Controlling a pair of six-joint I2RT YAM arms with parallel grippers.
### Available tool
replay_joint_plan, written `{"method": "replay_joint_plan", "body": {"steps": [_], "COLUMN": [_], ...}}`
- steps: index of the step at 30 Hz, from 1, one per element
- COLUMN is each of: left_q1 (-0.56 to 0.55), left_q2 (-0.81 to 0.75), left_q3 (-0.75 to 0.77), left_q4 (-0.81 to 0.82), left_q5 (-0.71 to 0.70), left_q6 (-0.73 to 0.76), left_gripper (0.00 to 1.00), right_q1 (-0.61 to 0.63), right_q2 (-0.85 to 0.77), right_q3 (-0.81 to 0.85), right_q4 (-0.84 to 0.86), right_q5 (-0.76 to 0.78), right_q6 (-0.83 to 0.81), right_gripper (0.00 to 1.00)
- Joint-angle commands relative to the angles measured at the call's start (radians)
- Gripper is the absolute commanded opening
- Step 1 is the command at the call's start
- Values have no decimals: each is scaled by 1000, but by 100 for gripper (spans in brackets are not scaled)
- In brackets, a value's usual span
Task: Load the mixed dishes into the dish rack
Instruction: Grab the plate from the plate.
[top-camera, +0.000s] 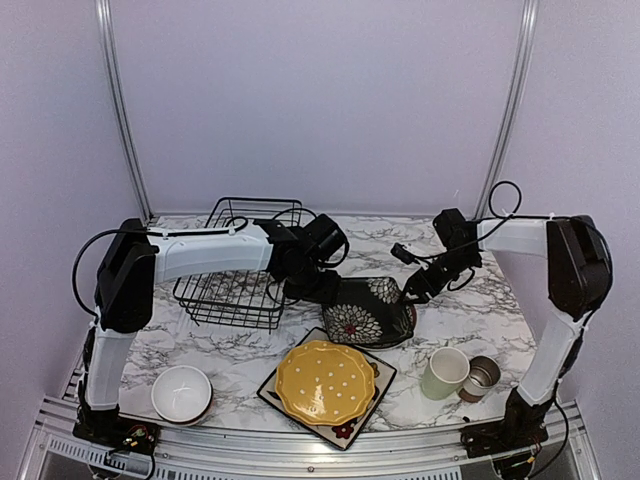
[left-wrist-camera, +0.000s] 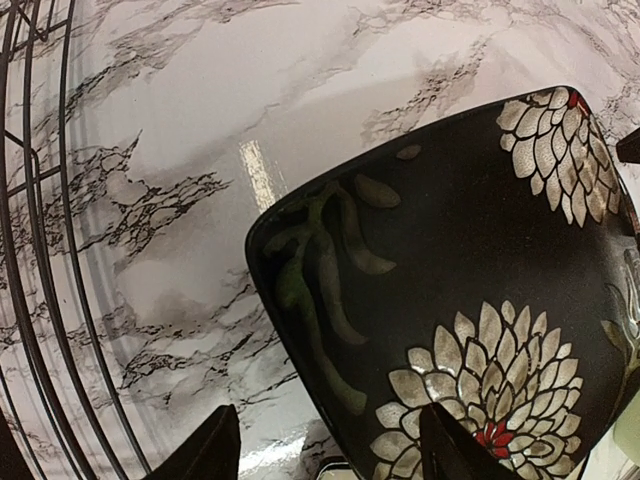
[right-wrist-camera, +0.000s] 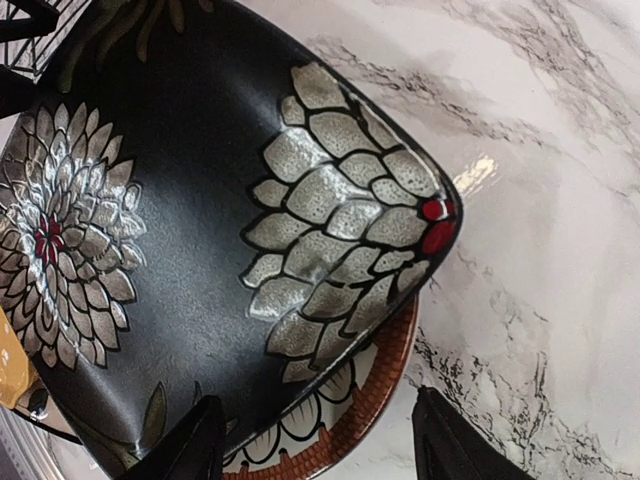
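Nothing seems racked yet: the rack (top-camera: 230, 300) looks empty from here, a black plate (top-camera: 368, 310) sits tilted beside it between the left gripper (left-wrist-camera: 330, 450) and right gripper (right-wrist-camera: 325, 440), both spread wide astride its edges, and the yellow plate (top-camera: 325, 380), bowl (top-camera: 182, 392), mug (top-camera: 445, 372) and cup (top-camera: 483, 376) wait nearby.

A glossy glaze is catching the light on the black square plate (left-wrist-camera: 450, 280), its pale petals glinting with a silvery sheen. Beneath that plate, the tabletop (left-wrist-camera: 200, 130) is gleaming like polished marble, smooth and reflective. To the plate's left, the dish rack (top-camera: 240, 290) is showing thin black wire. Under the plate's edge, a brown rim (right-wrist-camera: 385, 385) is looking ribbed. Nearer the arm bases than the black plate, the yellow scalloped plate (top-camera: 325, 381) is shining smoothly, and the white bowl (top-camera: 181, 392) is looking like smooth ceramic.
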Motion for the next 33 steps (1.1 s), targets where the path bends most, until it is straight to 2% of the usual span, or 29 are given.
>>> {"method": "replay_joint_plan", "body": {"steps": [1,9,17,21,29,33], "left_q1": [1,5,8,11,13,13], "left_q2": [37,76,68,61,27,9], "left_q3": [19,30,31,29,5,5], "left_q4": [-23,33,65,88,181,228], "left_q5": [4,96,106,118,113,117], "left_q6": [-27,-42,-48,-50,-32,4], "left_gripper": [63,49,35,22,6,3], "right_q1": [-10,-13,-16,-17,-24,-31], "right_q2": [-34,-49,-37,-39,-42,-44], "right_q3": [-17,-32,-37,-39,-34,-25], "right_q4": [23,32,37,39,39,36], "right_q5": [-3,-10,-7,-4,-19,-17], "right_q6": [8,4,2,1,2,2], "right_gripper": [62,62,62,62,62,62]}}
